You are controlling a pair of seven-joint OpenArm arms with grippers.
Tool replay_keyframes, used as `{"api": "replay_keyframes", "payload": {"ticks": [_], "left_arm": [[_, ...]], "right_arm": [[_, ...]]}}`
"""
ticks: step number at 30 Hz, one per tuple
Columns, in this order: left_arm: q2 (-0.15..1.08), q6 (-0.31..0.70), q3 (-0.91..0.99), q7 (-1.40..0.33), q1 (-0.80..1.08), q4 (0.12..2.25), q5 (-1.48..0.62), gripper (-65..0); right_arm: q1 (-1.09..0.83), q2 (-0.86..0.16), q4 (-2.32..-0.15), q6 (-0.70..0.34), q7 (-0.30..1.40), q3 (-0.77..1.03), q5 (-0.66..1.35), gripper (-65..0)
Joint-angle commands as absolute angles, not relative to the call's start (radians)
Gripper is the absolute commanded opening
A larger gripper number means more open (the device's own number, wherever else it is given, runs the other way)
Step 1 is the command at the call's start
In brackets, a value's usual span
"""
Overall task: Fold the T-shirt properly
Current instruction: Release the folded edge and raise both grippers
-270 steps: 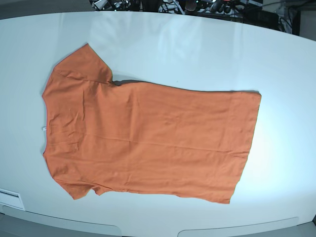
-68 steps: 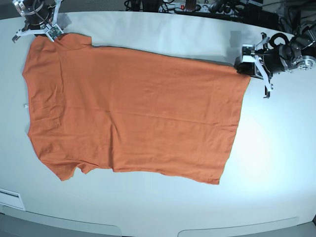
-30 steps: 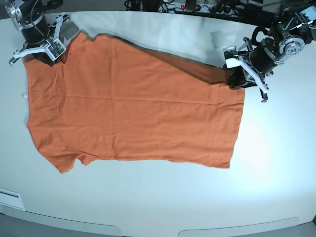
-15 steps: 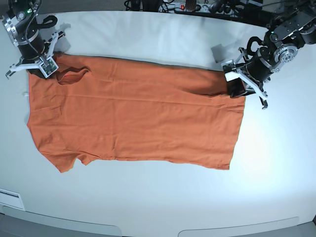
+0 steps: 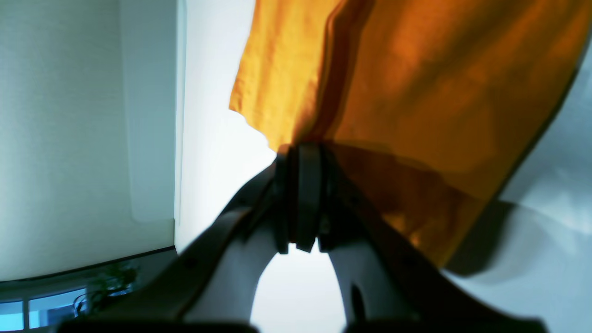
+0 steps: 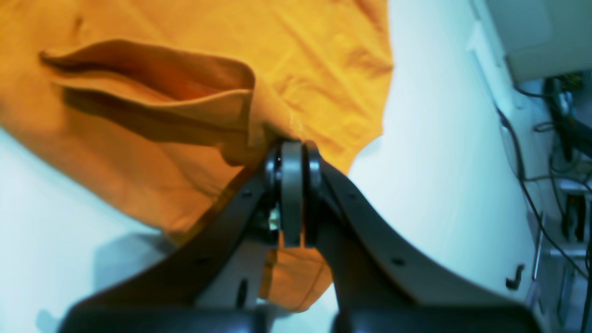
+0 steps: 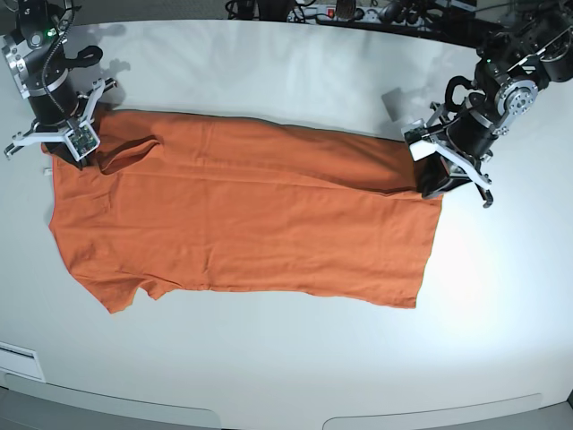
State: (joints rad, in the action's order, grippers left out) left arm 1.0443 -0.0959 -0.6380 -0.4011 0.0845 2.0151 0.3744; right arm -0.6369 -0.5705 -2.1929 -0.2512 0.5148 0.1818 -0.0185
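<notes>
The orange T-shirt [image 7: 242, 224] lies lengthwise across the white table [image 7: 286, 376], collar end at the left and hem at the right. Its far long edge is turned over toward the near side in a narrow folded band. My right gripper [image 7: 67, 148] is shut on the far sleeve and shoulder corner, where the right wrist view shows the closed fingertips [image 6: 291, 150] pinching a looped fold of cloth [image 6: 185, 27]. Over at the far hem corner my left gripper [image 7: 436, 184] is also shut, its tips [image 5: 303, 152] clamping the hanging cloth [image 5: 416, 92].
A small grey patch [image 7: 394, 103] lies on the table just behind the left gripper. Cables and equipment [image 7: 358, 11] crowd the far edge. A white label [image 7: 18, 358] sits at the near left corner.
Both grippers have carried the shirt's far edge toward the near side and up. The lifted cloth now hangs between the grippers over the shirt's body.
</notes>
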Motion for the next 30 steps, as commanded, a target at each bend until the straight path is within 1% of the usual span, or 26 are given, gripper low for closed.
{"api": "replay_keyframes", "payload": {"ticks": [1, 12, 18, 20, 21, 23, 24, 25, 28, 29, 30], "left_arm": [[1.061, -0.118, -0.626, -0.394, 0.067, 2.027, 0.386, -65.0], [1.058, -0.129, -0.626, -0.389, 0.066, 2.027, 0.386, -65.0], [1.052, -0.131, -0.626, -0.389, 0.066, 2.027, 0.392, -65.0], [1.042, -0.164, -0.626, -0.38, 0.066, 2.027, 0.392, -65.0], [1.038, -0.186, -0.626, -0.372, 0.066, 2.027, 0.392, -58.7], [1.029, -0.245, -0.626, -0.37, 0.066, 2.027, 0.392, -38.7], [1.024, -0.29, -0.626, -0.367, 0.067, 2.027, 0.391, -31.0], [1.018, -0.34, -0.626, -0.366, 0.07, 2.027, 0.381, -27.5], [1.013, -0.519, -0.626, -0.367, 0.078, 2.027, 0.329, -27.7], [1.014, -0.558, -0.626, -0.366, 0.08, 2.027, 0.331, -29.7], [1.014, -0.584, -0.626, -0.367, 0.081, 2.027, 0.338, -35.1]], "right_arm": [[-0.634, -0.584, -2.205, -0.242, 0.492, 0.192, -0.022, -65.0], [-0.631, -0.579, -2.205, -0.241, 0.465, 0.192, -0.021, -65.0], [-0.615, -0.579, -2.205, -0.212, 0.455, 0.192, 0.005, -65.0], [-0.615, -0.579, -2.205, -0.203, 0.444, 0.191, 0.007, -65.0], [-0.614, -0.579, -2.205, -0.189, 0.444, 0.192, 0.014, -61.7], [-0.603, -0.579, -2.205, -0.141, 0.46, 0.192, 0.043, -43.6], [-0.599, -0.579, -2.205, -0.103, 0.479, 0.192, 0.058, -35.7], [-0.598, -0.579, -2.205, -0.068, 0.496, 0.192, 0.065, -31.2], [-0.599, -0.579, -2.205, -0.04, 0.517, 0.191, 0.075, -30.7], [-0.599, -0.579, -2.205, -0.031, 0.516, 0.191, 0.075, -30.8], [-0.599, -0.579, -2.205, -0.022, 0.517, 0.191, 0.075, -32.6]]}}
